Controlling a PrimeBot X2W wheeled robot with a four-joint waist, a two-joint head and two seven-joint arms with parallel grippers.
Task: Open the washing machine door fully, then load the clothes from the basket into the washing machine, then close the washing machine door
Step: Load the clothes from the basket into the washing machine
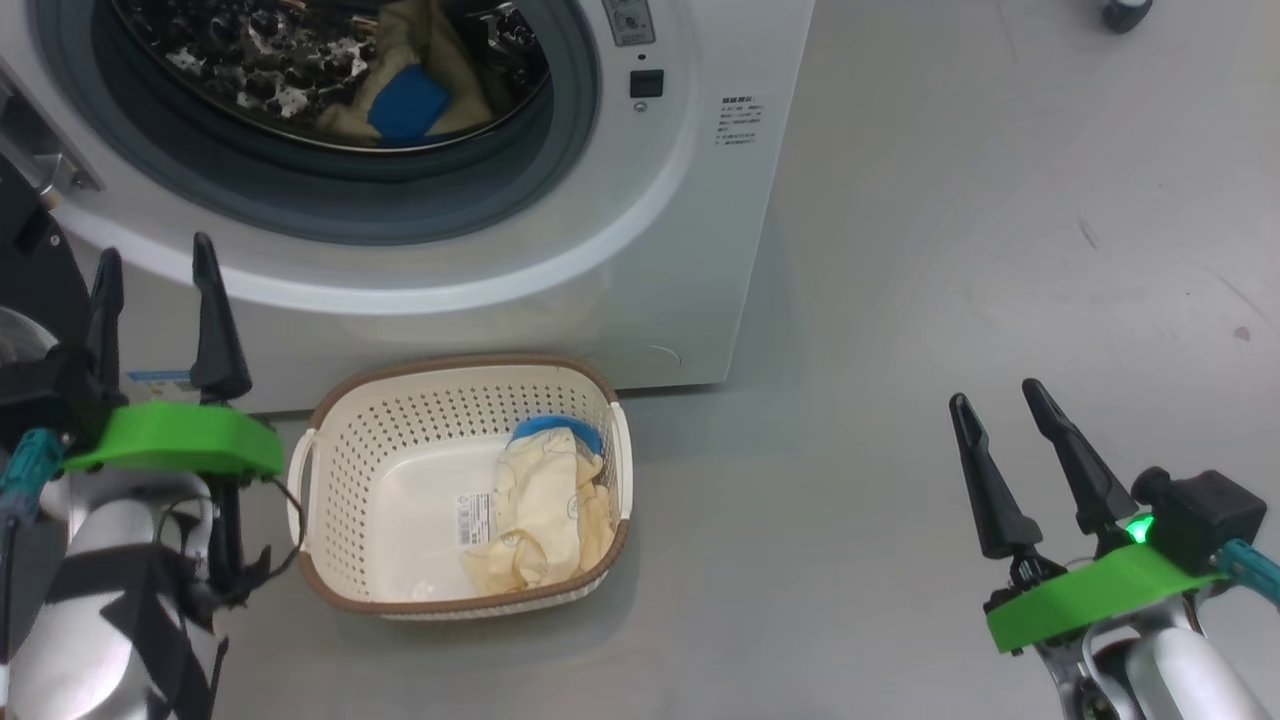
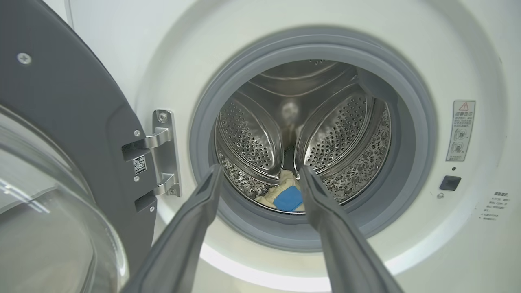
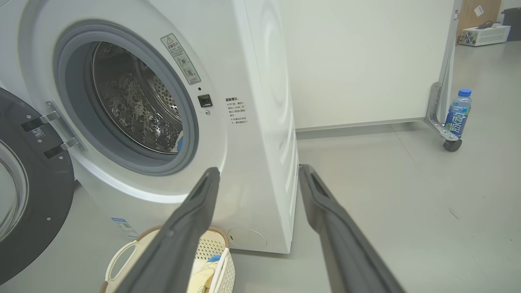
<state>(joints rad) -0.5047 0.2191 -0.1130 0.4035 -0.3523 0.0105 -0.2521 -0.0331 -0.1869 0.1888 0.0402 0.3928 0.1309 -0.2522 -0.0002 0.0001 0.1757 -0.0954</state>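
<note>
Jaws of left tool [image 1: 155, 250] and right tool [image 1: 994, 393] gape wide apart, empty, touching nothing.

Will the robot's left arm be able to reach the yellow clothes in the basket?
Probably yes: the basket is open-topped beside the open left end effector, and nothing covers the clothes.

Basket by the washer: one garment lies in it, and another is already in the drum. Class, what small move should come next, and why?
Probably swing the open left gripper down over the cream garment in the basket. The door stands open, the loaded garment sits in the drum, and that gripper is empty, close beside the basket.
</note>
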